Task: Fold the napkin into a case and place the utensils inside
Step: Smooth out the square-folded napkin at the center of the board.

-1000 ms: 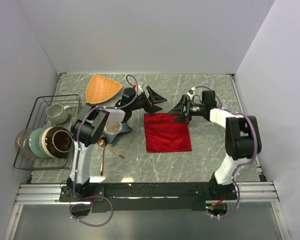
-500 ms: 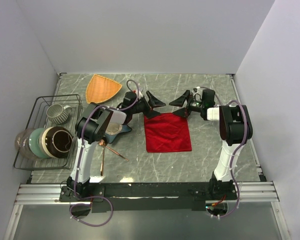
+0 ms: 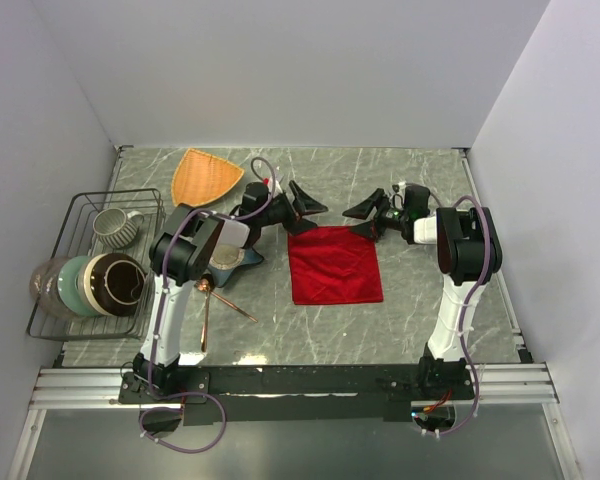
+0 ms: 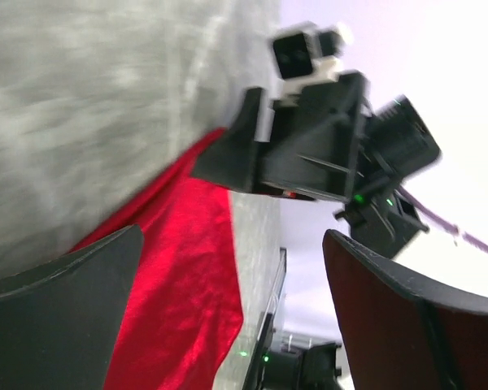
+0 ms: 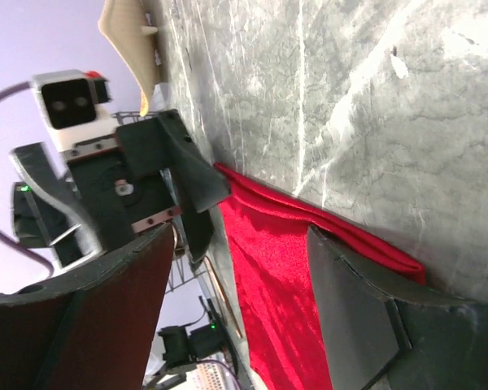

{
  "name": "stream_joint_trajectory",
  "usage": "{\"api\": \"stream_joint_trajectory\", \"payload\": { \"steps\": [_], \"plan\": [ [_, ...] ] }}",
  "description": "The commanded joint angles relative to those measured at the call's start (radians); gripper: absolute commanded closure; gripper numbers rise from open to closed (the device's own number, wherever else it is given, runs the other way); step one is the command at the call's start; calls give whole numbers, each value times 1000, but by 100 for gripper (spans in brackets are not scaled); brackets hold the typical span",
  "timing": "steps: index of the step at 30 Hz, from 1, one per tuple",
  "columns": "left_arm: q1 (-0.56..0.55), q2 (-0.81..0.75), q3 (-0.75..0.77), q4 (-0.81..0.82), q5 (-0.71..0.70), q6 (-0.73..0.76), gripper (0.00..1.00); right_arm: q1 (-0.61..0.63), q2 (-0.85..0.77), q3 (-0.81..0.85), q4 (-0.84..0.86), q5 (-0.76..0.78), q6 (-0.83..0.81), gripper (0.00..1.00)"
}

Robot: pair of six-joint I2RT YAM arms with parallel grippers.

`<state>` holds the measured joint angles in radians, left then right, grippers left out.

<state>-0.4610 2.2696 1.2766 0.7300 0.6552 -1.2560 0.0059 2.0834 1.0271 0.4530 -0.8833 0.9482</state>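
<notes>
The red napkin lies flat as a square on the marble table. My left gripper is open at its far left corner, its jaws wide apart, and the cloth runs past the lower finger. At the far right corner my right gripper is open too; one finger sits against the napkin's far edge, with nothing pinched. The copper utensils lie on the table left of the napkin, near the left arm. One handle shows in the right wrist view.
An orange triangular plate lies at the back left. A blue star-shaped dish sits under the left arm. A wire rack at the left edge holds a mug and bowls. Walls close in the back and both sides.
The right arm has pulled its elbow back and set its gripper at the napkin's far right corner, jaws narrowing a little. The left gripper has barely shifted.
</notes>
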Motion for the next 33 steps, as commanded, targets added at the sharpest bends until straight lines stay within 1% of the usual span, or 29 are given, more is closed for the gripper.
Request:
{"api": "stream_joint_trajectory", "payload": {
  "steps": [1,4,7,13,17,21,23,24,33],
  "plan": [
    [-50,-19,78,158,106,11,1,-3,6,13,-48,56,-62,25],
    [-70,17,95,207,115,-37,1,-1,6,18,-69,75,-75,25],
    [-74,57,118,220,112,-77,1,-1,12,22,-86,76,-81,25],
    [-79,126,178,200,127,-80,1,-1,23,16,-99,87,-91,24],
    [-74,156,184,209,130,-92,1,-1,33,31,-126,96,-106,24],
    [-68,162,162,206,123,-117,1,-1,38,70,-224,136,-144,23],
    [-56,162,142,213,121,-137,1,-1,40,85,-246,152,-157,23],
    [-51,159,139,212,123,-140,1,-1,41,93,-276,170,-166,21],
    [1,127,76,236,158,-161,1,19,44,139,-367,234,-206,21]
  ]
}}
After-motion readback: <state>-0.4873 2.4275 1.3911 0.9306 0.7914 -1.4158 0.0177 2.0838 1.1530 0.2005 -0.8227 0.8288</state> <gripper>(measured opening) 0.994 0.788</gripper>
